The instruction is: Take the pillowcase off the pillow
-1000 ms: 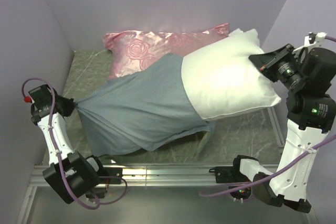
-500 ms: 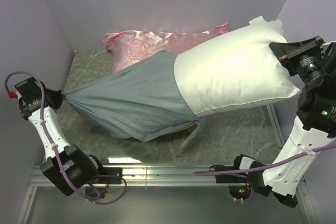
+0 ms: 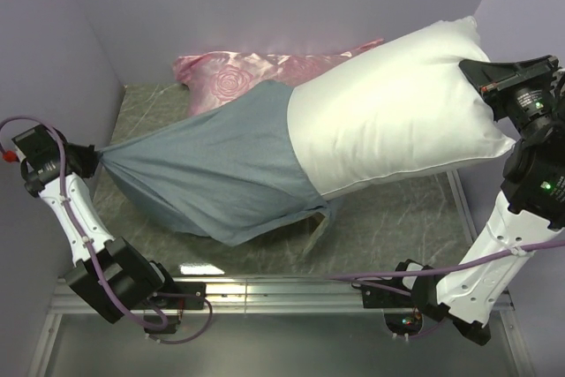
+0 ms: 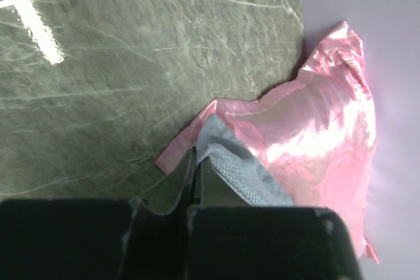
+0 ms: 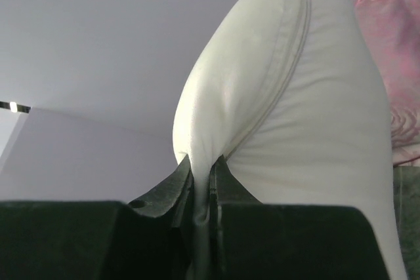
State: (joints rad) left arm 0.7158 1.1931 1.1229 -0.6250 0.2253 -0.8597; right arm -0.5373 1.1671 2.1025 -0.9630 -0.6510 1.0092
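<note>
The off-white pillow (image 3: 397, 116) hangs raised across the right half of the top view, its left part still inside the pillowcase (image 3: 212, 169), which shows its grey-blue inside and is stretched taut to the left. My left gripper (image 3: 95, 158) is shut on the pillowcase's left end; the left wrist view shows grey cloth (image 4: 243, 175) beside the closed fingers (image 4: 172, 185). My right gripper (image 3: 484, 86) is shut on the pillow's right edge; in the right wrist view white fabric (image 5: 295, 109) is pinched between the fingers (image 5: 172, 185).
A shiny pink rose-patterned pillow (image 3: 238, 77) lies at the back of the grey marbled table (image 3: 388, 227), partly under the pillowcase; it also shows in the left wrist view (image 4: 321, 122). Lilac walls close in left, back and right. A metal rail (image 3: 282, 289) runs along the near edge.
My right gripper has lifted the pillow up and to the right, and my left gripper has pulled the pillowcase end further left. More white pillow shows outside the case.
</note>
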